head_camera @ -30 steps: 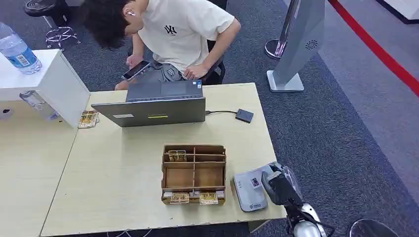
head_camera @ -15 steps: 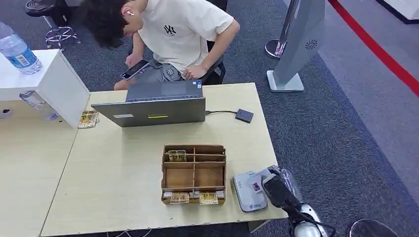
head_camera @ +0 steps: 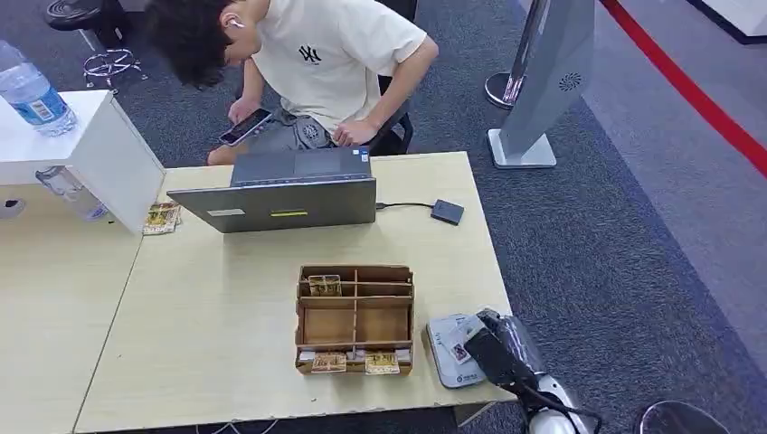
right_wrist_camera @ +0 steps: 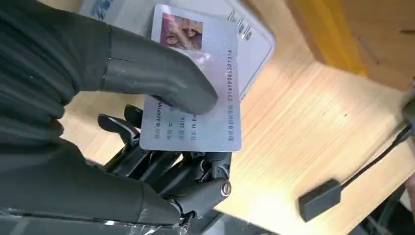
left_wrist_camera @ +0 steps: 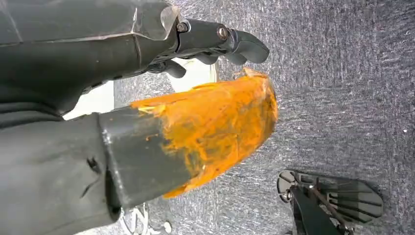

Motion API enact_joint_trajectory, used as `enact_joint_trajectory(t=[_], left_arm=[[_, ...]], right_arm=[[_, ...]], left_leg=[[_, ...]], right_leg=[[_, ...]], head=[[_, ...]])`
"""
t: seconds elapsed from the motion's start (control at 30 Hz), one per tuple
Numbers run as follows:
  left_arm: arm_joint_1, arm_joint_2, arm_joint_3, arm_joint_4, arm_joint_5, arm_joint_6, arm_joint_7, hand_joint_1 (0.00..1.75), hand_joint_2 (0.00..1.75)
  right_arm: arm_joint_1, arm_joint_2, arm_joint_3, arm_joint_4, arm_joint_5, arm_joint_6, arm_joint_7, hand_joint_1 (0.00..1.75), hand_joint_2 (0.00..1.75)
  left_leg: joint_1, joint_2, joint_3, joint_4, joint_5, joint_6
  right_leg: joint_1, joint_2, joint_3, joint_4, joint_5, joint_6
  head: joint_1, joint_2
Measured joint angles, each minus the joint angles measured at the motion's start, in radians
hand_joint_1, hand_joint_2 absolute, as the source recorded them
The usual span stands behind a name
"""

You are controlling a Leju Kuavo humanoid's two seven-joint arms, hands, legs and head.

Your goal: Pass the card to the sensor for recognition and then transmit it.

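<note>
Head view: right hand holds card over the sensor at the counter's near right corner.
Largest first: the counter point(head_camera: 226, 307), a wooden organiser point(head_camera: 355, 318), the grey sensor point(head_camera: 440, 351), then the right hand point(head_camera: 493, 348) pinching the card point(right_wrist_camera: 198, 78) under its thumb above the sensor; the left hand point(left_wrist_camera: 147, 112) hangs over carpet with its fingers open, holding nothing.

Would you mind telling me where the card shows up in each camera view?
Head view: card in the right hand, over the grey sensor at the table's near right corner.
Left wrist view: not in it.
Right wrist view: card under the thumb.
Shared landmark: the sensor.
</note>
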Motion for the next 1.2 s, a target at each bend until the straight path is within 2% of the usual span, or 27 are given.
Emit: enact_joint_trajectory(t=[0.17, 0.4, 1.2], left_arm=[[0.000, -0.003, 0.001, 0.000, -0.004, 0.000, 0.001, 0.00, 0.00], [0.000, -0.005, 0.002, 0.000, -0.011, 0.000, 0.002, 0.00, 0.00], [0.000, -0.009, 0.018, 0.000, -0.019, 0.002, 0.002, 0.00, 0.00]], right_arm=[[-0.002, -0.008, 0.009, 0.015, 0.097, -0.068, 0.040, 1.75, 1.75], [-0.006, -0.011, 0.018, 0.039, 0.170, -0.109, 0.061, 1.75, 1.75], [-0.013, -0.012, 0.019, 0.064, 0.179, -0.107, 0.065, 1.75, 1.75]], left_leg=[[0.000, 0.000, 0.000, 0.000, 0.000, 0.000], [0.000, 0.000, 0.000, 0.000, 0.000, 0.000], [0.000, 0.000, 0.001, 0.000, 0.000, 0.000]], right_leg=[[0.000, 0.000, 0.000, 0.000, 0.000, 0.000], [0.000, 0.000, 0.000, 0.000, 0.000, 0.000], [0.000, 0.000, 0.001, 0.000, 0.000, 0.000]], head=[[0.000, 0.000], [0.000, 0.000], [0.000, 0.000]])
